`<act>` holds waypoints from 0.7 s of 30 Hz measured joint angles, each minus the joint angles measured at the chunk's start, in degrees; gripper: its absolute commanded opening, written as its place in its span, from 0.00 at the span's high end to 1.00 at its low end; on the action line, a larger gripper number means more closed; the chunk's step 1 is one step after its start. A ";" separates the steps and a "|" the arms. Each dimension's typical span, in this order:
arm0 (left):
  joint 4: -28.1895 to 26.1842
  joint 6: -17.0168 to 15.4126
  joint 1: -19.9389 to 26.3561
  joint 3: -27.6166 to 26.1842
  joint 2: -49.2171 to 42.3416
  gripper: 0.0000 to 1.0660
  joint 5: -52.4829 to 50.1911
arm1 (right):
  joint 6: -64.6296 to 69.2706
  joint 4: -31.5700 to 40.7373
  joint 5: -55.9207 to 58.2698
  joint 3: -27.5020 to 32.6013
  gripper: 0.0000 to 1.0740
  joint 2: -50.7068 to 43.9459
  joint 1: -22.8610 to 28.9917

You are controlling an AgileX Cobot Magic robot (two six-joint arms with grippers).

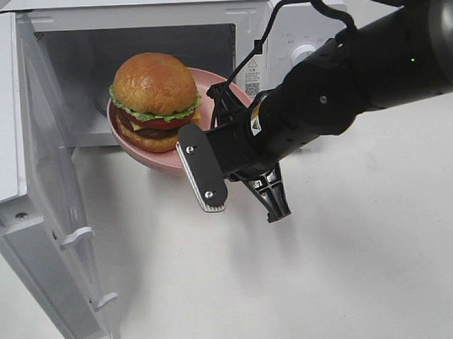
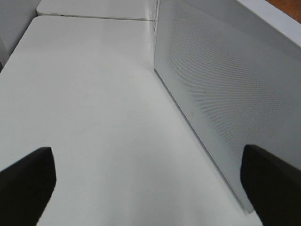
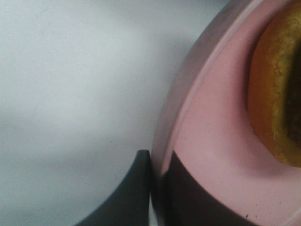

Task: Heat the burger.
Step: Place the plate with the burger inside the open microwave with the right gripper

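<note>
While the burger (image 1: 155, 97) sits upright on the pink plate (image 1: 163, 158) at the mouth of the microwave (image 1: 281, 19), the right gripper (image 1: 224, 110) pinches the plate's rim on the side towards the control dial (image 1: 306, 54) — 1 finger inside the rim, 1 outside, as the right wrist view shows. The far part of the plate seems to be over the cavity floor and the near part hangs out past the front; whether it rests there or is carried I cannot tell.

The step in hand looks like feeding the plate inside. To do it well, I would hold the plate level, since the tall burger only stands loose on it, and push straight back and low until the whole rim is past the sill before letting go.

Room is uneven. The door (image 1: 41, 183) stands swung wide on the left, well clear of the plate. On the right the opening's frame is close to the gripper and wrist — the tight edge. There is some room above the bun.

The left gripper (image 2: 150, 188) is spread wide and empty, beside the door's outer face above the table (image 1: 327, 270).
</note>
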 measured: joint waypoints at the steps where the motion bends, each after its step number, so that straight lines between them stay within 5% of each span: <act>1: 0.00 0.00 0.00 0.00 0.00 0.06 0.00 | 0.52 0.00 0.92 -1.49 1.00 1.03 0.00; 21: 0.00 0.00 0.00 0.00 0.00 0.06 0.00 | 5.96 -4.13 6.36 -11.80 1.00 5.73 0.46</act>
